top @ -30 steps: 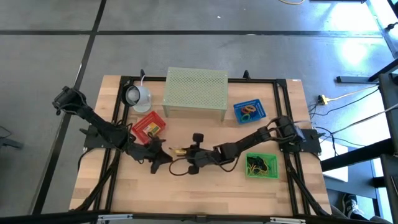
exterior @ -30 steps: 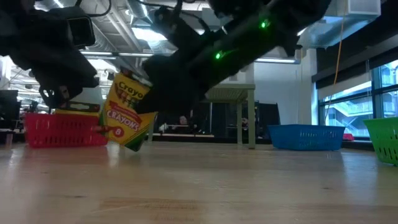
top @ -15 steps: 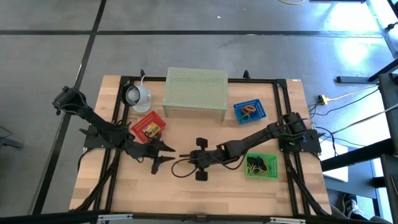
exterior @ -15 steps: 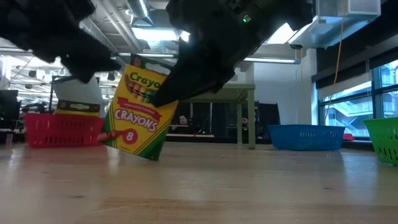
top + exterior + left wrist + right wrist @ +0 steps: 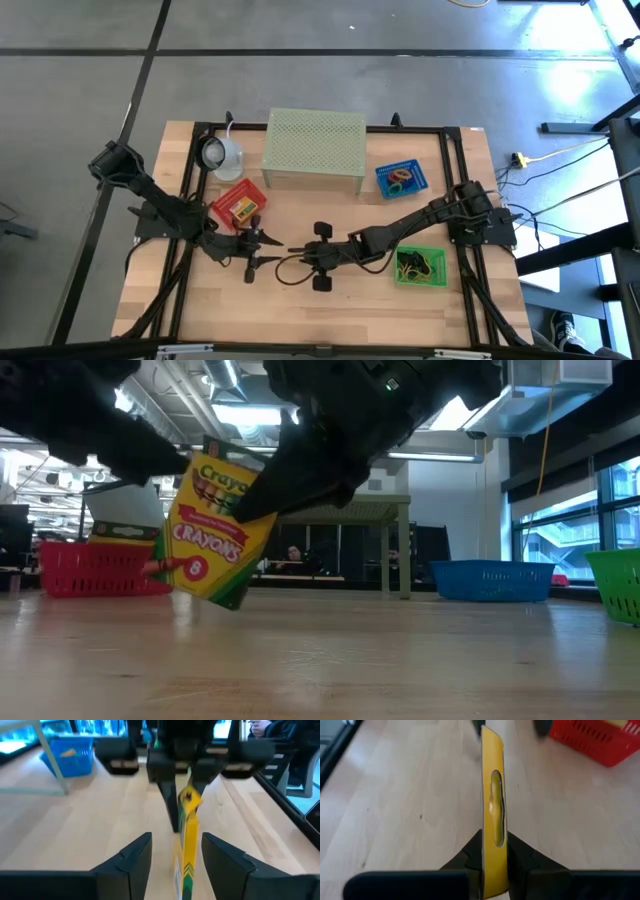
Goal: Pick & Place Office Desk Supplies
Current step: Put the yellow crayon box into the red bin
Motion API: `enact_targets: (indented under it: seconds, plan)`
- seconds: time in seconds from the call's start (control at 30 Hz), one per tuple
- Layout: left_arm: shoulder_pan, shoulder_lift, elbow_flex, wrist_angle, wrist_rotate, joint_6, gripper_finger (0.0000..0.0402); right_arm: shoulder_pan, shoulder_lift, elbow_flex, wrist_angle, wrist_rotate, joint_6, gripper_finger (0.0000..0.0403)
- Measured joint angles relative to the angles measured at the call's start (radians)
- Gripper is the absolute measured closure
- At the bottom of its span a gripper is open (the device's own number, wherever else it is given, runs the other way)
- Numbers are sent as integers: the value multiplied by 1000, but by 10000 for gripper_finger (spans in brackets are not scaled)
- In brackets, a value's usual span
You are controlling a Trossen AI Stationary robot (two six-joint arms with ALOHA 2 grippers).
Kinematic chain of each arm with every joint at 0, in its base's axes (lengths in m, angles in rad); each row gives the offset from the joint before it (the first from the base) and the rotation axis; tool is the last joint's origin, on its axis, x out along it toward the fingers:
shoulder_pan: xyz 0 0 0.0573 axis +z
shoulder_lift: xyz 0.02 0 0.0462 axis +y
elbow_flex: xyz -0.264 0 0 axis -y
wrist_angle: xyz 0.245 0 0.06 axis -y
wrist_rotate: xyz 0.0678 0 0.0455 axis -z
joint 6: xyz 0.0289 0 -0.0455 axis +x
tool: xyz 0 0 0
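Observation:
A yellow and green crayon box [image 5: 210,525] hangs tilted at the table's middle, with my right gripper [image 5: 493,862] shut on it. In the high view that gripper [image 5: 296,250] reaches in from the right. My left gripper [image 5: 262,248] faces it from the left and is open. Its two fingers [image 5: 142,855] stand on either side of the box's narrow edge [image 5: 188,837] without touching it. Whether the box's lower corner [image 5: 228,603] touches the table, I cannot tell. My right gripper pinches the crayon box's two broad faces between its two fingers, at the narrow edge [image 5: 493,845] nearest it. The fingers slant down from the table's right side. The box stands on edge and tilts, reaching out beyond the fingers toward the left gripper.
A red basket [image 5: 238,203] with another crayon box sits just behind the left gripper. A blue basket [image 5: 402,179] and a green basket [image 5: 420,266] hold coloured loops. The pale green perforated stand [image 5: 313,148] and a white round object [image 5: 220,155] stand at the far side.
My left gripper has opened, rolling its wrist while staying in place. My right gripper has risen a little and turned with the box, which still tilts the same way in its hold.

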Motion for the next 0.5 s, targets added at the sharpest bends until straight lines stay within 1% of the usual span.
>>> enact_targets:
  seconds: [0.1, 0.2, 0.3, 0.5]
  plan:
    - [2, 44, 0, 26, 34, -47, 231, 0, 0, 0, 40, 12, -15, 358]
    - [2, 97, 0, 88, 55, -62, 227, 0, 0, 0, 58, 27, -27, 358]
    - [3, 145, 1, 135, 34, -62, 224, 1, 0, 0, 70, 26, -30, 358]
    - [2, 220, 30, 135, 15, -63, 229, 5, 0, 0, 74, 26, -33, 358]
